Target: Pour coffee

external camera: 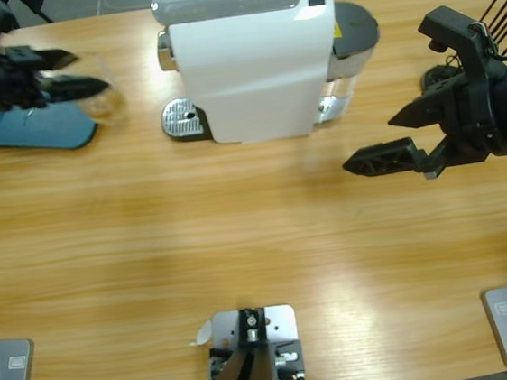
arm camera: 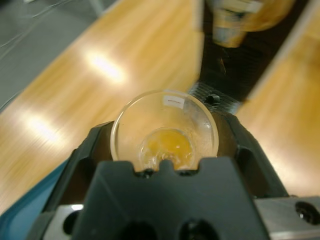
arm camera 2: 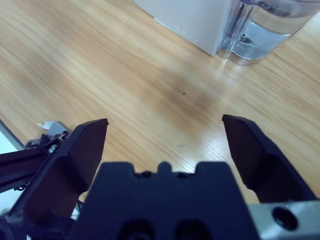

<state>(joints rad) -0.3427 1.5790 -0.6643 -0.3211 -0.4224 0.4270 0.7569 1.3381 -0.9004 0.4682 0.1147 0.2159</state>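
Your left hand (arm camera: 165,150) has a small clear glass cup (arm camera: 165,127) clamped between its two black jaws, gripped around the lower wall with the rim standing free above them. The coffee (arm camera: 167,145) sits as a shallow amber pool in the bottom of that cup. From above, the same hand (external camera: 73,73) holds the cup (external camera: 106,98) at the far left of the tabletop (external camera: 240,237), at the right edge of a blue tray (external camera: 34,131) and well apart from the white coffee machine (external camera: 254,63).

Treat the cup as light, rigid and breakable: it looks thin-walled, so it likely won't give under pressure, and smooth glass against hard jaws can slip or twist if you tip it fast. The hold around the lower wall looks sound; keep it there rather than near the rim, which you need free as the pouring lip. With so little liquid the weight barely shifts, but it will run quickly once tilted, so roll the wrist slowly.

Your right hand (arm camera 2: 165,145) is spread wide and empty, hovering over bare wood near the machine's clear water tank (arm camera 2: 267,30); in the high view it (external camera: 402,138) sits at the right side.
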